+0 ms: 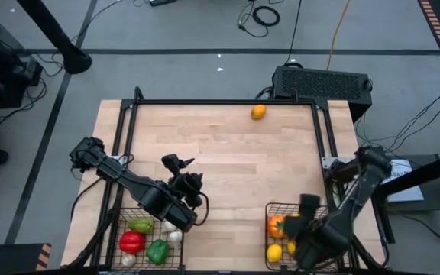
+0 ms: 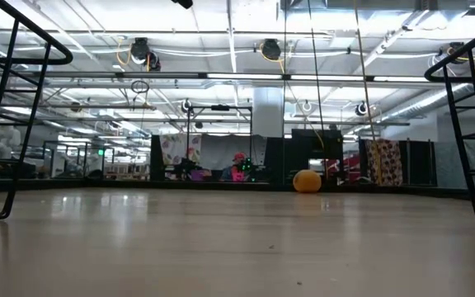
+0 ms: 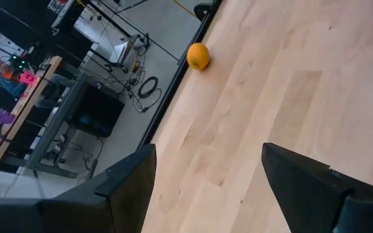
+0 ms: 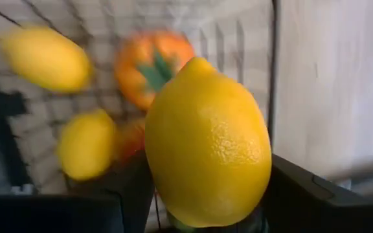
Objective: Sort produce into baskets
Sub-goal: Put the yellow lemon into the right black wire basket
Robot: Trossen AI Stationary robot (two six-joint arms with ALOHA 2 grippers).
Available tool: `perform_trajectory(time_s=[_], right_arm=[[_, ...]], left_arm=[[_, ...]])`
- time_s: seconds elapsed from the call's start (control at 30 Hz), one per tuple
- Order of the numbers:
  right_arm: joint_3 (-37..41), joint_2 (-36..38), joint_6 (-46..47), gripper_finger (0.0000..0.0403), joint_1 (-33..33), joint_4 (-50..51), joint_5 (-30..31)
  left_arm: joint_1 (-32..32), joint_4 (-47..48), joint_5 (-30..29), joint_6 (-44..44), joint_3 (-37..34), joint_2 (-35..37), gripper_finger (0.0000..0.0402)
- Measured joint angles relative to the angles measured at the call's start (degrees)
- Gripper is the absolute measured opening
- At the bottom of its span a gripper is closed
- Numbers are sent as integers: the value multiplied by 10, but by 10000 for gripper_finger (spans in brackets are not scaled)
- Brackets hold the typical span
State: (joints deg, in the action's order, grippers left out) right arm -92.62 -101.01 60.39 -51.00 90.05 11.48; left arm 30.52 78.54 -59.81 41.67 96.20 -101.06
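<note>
My right gripper (image 1: pixel 302 223) is over the right wire basket (image 1: pixel 269 208) at the table's near right, shut on a yellow lemon (image 4: pixel 207 142). Below it in that basket lie an orange tomato (image 4: pixel 153 61) and two more lemons (image 4: pixel 44 57). My left gripper (image 1: pixel 176 163) is open and empty over bare table, just beyond the left basket (image 1: pixel 121 218), which holds green and red peppers (image 1: pixel 131 241) and white garlic (image 1: pixel 173 237). One orange (image 1: pixel 258 112) rests on the table near the far edge; it also shows in the left wrist view (image 3: pixel 198 56) and the low view (image 2: pixel 307 181). My right gripper pinches the lemon between its two fingers, one on each of its long sides (image 4: pixel 259 175). The lemon's pointed end (image 4: pixel 198 63) sticks out past the fingers. It is held clear above the produce in the basket.
A black frame rail (image 1: pixel 228 101) runs round the tabletop. The middle of the wooden table (image 1: pixel 243 168) between the baskets and the orange is bare. A black box (image 1: pixel 323 82) stands beyond the far right corner.
</note>
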Motion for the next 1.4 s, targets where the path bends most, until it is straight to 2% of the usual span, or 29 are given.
perform_trajectory(time_s=[0.2, 0.43, 0.57, 0.8, 1.0, 1.27, 1.4], right_arm=[[127, 86, 177, 228, -65, -6, -72], [160, 111, 289, 228, -126, -55, -95], [179, 99, 313, 228, -141, -76, -145], [193, 73, 310, 229, -144, -112, -149], [225, 44, 295, 232, -143, -134, -225], [223, 47, 316, 297, -142, -149, -223], [202, 50, 310, 310, -142, -134, -221]], left_arm=[[-1, -8, 0, 0, 0, 0, 286], [-10, -43, 0, -21, 0, 0, 286], [-16, -67, 0, -49, 0, 0, 286], [-18, -81, 0, -66, 0, 0, 286], [-18, -86, 0, -76, 0, 0, 286], [-22, -92, 6, -76, 0, 0, 286], [-26, -92, 8, -77, 0, 0, 286]])
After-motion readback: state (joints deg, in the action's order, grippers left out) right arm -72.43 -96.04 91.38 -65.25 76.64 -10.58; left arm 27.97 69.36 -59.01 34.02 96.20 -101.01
